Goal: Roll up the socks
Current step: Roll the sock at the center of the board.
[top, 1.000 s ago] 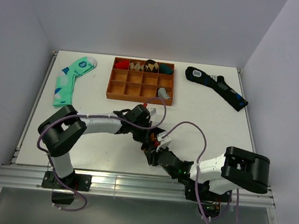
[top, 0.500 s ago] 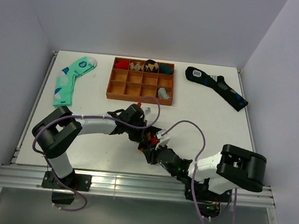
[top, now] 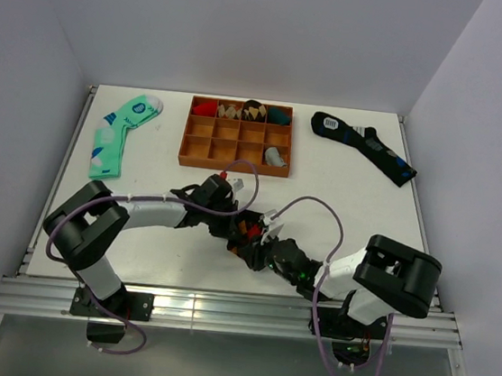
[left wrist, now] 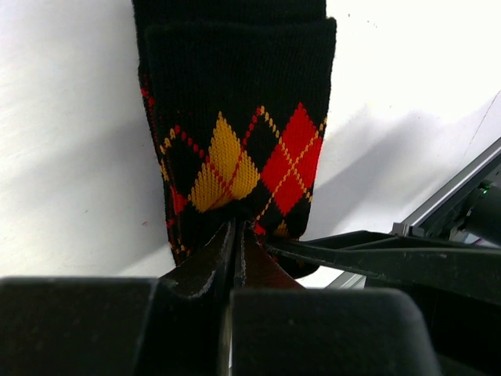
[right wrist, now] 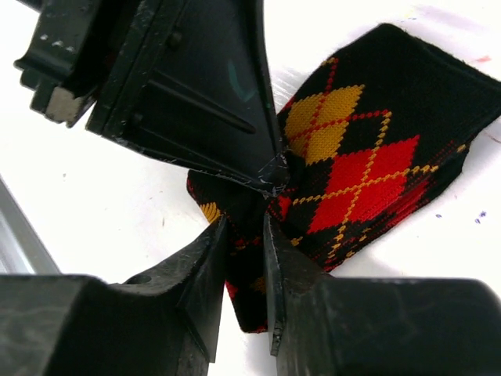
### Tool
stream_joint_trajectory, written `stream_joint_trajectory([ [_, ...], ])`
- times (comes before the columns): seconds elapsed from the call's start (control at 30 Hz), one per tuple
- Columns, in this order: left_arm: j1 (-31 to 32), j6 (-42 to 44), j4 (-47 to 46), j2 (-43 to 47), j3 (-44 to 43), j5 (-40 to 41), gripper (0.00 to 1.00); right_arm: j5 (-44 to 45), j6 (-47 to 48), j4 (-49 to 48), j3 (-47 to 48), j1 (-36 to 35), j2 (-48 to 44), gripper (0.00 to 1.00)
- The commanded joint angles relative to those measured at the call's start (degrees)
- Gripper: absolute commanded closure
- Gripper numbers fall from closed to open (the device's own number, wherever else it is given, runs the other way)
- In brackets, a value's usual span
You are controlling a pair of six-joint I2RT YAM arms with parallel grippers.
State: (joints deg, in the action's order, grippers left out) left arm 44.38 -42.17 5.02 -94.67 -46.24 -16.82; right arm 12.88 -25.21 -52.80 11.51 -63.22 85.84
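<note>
Left pincer point(left wrist: 236, 237) pinches the socks point(left wrist: 235, 94) at one edge while right pincer closes on them.

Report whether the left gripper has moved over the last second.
Yes. The left gripper has shifted left, and slightly away from the wooden tray.

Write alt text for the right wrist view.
A folded black argyle sock lies on a white table; the right end effector straddles its near edge, while the left end effector pinches it from the upper left.
</note>
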Motion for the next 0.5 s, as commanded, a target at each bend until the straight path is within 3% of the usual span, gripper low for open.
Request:
stream_joint_trajectory([
  [0.0, -0.6, 1.1, 12.0, -1.9, 5.9, 6.8, 0.94, -5.8, 1.7, 5.1, -1.7, 3.6, 1.8, 0.71],
  [0.47, -0.6, -6.6, 1.1, 11.4, 14.2, 14.0, 0.76, -24.2, -2.8, 11.4, 4.4, 11.6, 8.2, 0.76],
])
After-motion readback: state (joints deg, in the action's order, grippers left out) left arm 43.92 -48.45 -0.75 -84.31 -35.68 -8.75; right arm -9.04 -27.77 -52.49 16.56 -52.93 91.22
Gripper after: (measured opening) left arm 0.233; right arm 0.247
